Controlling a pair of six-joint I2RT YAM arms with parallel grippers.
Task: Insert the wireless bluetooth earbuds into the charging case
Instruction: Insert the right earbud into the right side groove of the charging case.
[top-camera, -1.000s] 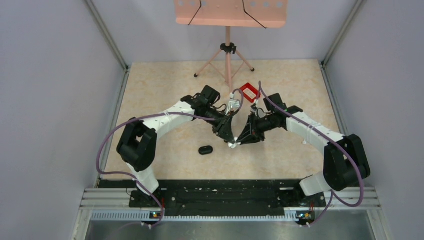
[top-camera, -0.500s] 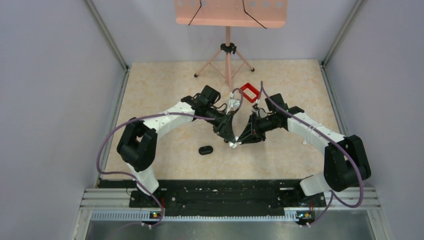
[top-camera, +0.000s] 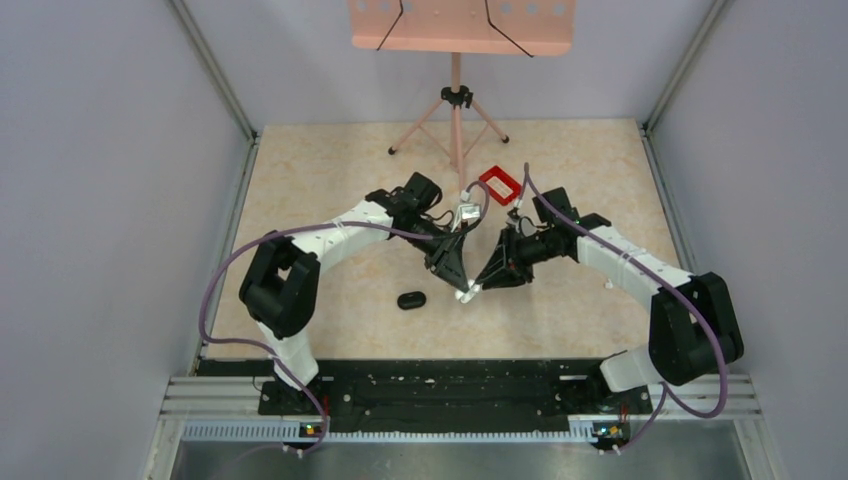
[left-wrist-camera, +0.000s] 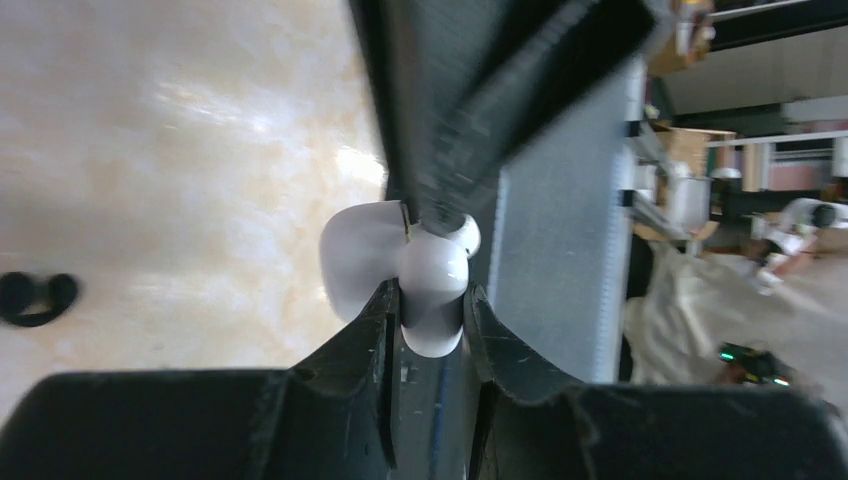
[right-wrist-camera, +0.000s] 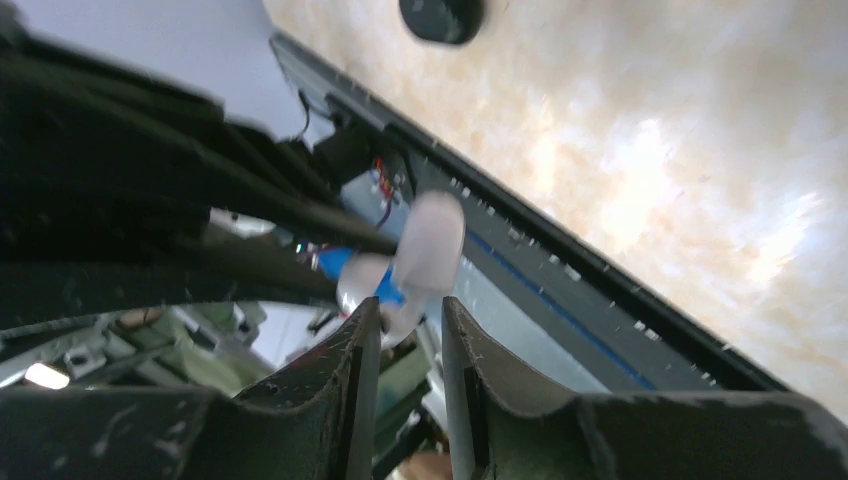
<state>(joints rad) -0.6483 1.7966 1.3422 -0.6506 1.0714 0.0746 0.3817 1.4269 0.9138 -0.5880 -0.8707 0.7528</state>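
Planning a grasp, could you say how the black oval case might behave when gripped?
The charging case looks small, smooth and rounded, so it may slip from the jaws. Lying flat, it would probably slide rather than tip.

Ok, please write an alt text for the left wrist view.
The left gripper is shut on a white rounded object, and the right gripper meets it from above. Two small black rounded pieces lie on the beige table, far left.

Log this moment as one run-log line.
left end effector: shut on white object | right end effector: at same object, grip unclear | charging case: lying apart, untouched
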